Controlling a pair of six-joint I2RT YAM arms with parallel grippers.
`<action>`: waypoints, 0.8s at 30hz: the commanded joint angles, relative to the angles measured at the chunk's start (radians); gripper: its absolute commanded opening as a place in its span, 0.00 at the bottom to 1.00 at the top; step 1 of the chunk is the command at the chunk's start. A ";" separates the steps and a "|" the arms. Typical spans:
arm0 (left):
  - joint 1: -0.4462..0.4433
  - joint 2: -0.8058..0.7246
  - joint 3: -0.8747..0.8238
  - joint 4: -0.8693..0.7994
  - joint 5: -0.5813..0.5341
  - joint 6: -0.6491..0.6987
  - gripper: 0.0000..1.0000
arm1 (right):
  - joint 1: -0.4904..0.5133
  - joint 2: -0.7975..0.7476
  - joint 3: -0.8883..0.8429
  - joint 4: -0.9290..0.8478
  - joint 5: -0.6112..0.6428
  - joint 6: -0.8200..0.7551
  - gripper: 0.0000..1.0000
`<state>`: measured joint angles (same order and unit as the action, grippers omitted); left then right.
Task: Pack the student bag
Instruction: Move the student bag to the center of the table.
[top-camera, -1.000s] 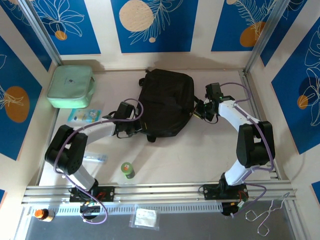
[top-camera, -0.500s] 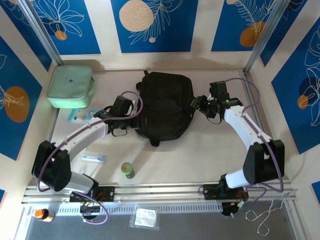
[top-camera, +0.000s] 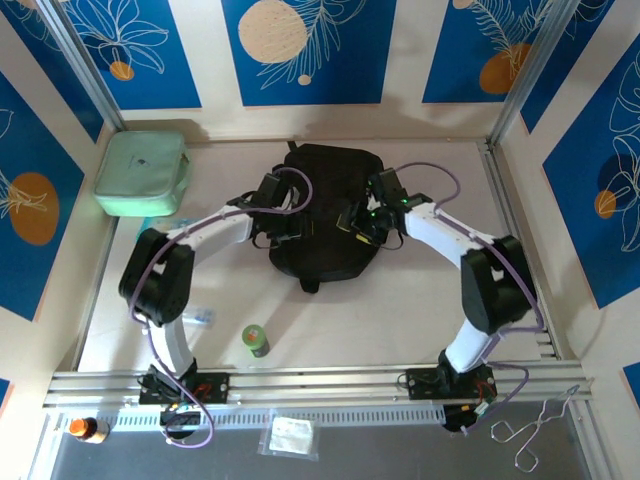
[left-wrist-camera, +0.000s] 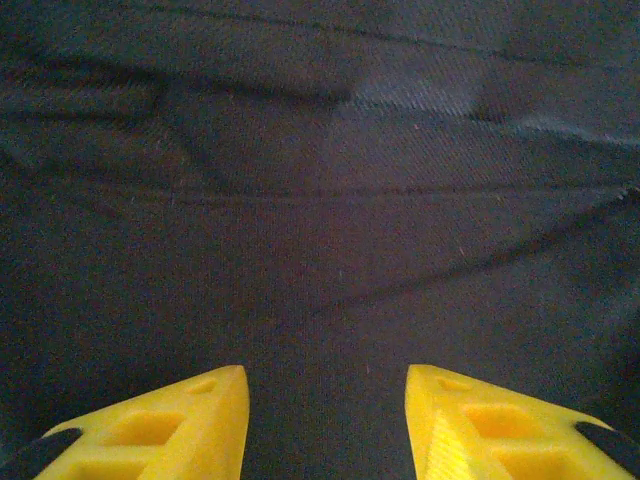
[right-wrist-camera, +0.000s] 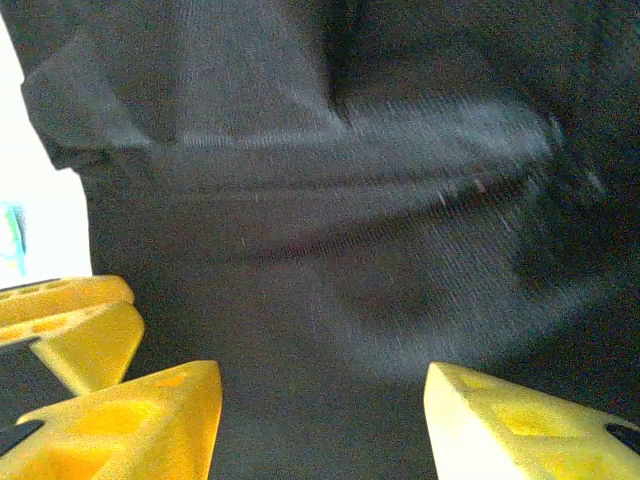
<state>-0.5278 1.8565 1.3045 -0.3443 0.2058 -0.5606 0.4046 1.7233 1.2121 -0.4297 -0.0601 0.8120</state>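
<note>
Now parted and empty, our left tool and right tool have swung in from nine and three o'clock over the bag, probably to open it.

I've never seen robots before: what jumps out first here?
A big black student bag lies in the middle of the table. The left gripper and right gripper hover open over its fabric, one from each side. A mint green case sits in the far left corner.

White arm links, black joints, looping purple cables, left hand and right hand with yellow wedge fingers
</note>
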 joint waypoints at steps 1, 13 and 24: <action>0.002 0.054 0.090 -0.033 -0.032 0.049 0.43 | 0.000 0.076 0.104 -0.017 0.007 -0.018 0.55; -0.003 0.098 -0.048 -0.010 -0.005 0.040 0.38 | 0.030 0.156 0.019 -0.024 0.065 -0.051 0.52; -0.034 -0.133 -0.375 0.064 -0.012 -0.012 0.38 | 0.145 -0.028 -0.294 0.098 0.114 -0.029 0.48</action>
<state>-0.5488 1.7561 1.0119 -0.1589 0.2207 -0.5560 0.5148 1.7046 1.0218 -0.2127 0.0078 0.7670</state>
